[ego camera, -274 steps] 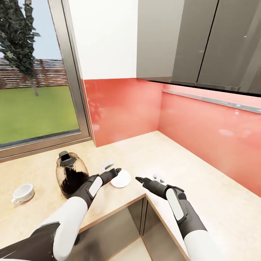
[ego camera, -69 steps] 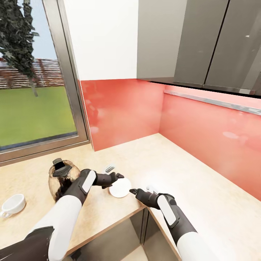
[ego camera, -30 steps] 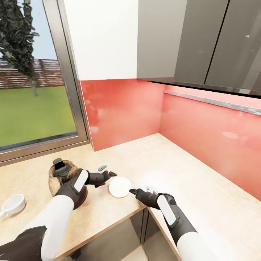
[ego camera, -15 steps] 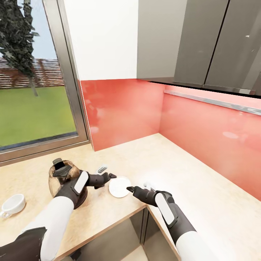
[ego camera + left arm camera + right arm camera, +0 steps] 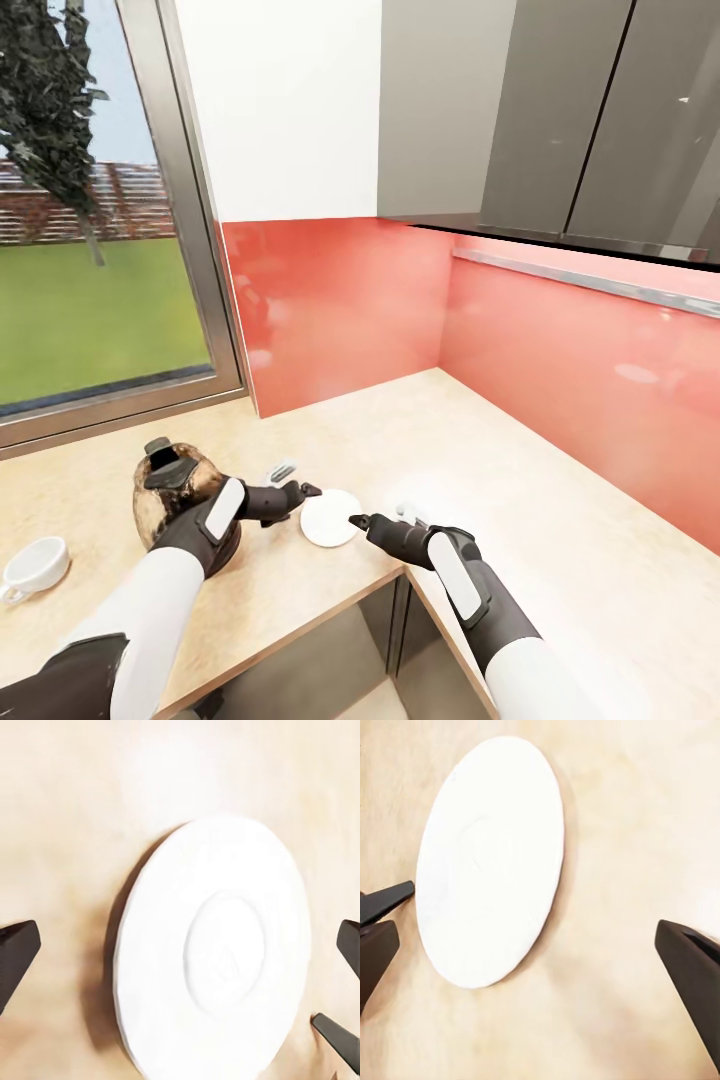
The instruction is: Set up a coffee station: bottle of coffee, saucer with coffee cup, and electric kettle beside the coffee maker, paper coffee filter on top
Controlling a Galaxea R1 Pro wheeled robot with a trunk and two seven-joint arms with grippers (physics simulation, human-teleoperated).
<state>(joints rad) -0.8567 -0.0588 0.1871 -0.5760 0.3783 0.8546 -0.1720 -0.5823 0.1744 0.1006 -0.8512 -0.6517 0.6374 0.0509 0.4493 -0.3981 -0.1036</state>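
Two grippers converging on one flat white round saucer [image 5: 330,517], lying flat on the beige stone-look countertop [image 5: 520,500] near its front edge. Head view: left gripper [image 5: 299,494] just beside the saucer's far-left rim, fingers spread a little, nothing held; right gripper [image 5: 362,521] tip at the saucer's right rim, touching or nearly so, opening hard to judge here. Probably set low and level on both sides because a thin plate offers only its rim to pinch. Dark glass coffee maker with black lid [image 5: 175,497] behind the left forearm; white ceramic coffee cup [image 5: 32,567] well apart, far to the left gripper's outer side.

Left wrist view: saucer [image 5: 217,952] dead ahead between the two dark fingertips [image 5: 15,952], both wide apart, clear of the rim, empty. Slim dark tip of the other gripper at the saucer's edge.

Right wrist view: saucer [image 5: 491,862] ahead, off toward one finger [image 5: 376,945]; fingers wide, nothing gripped; the saucer and some bare counter between them.
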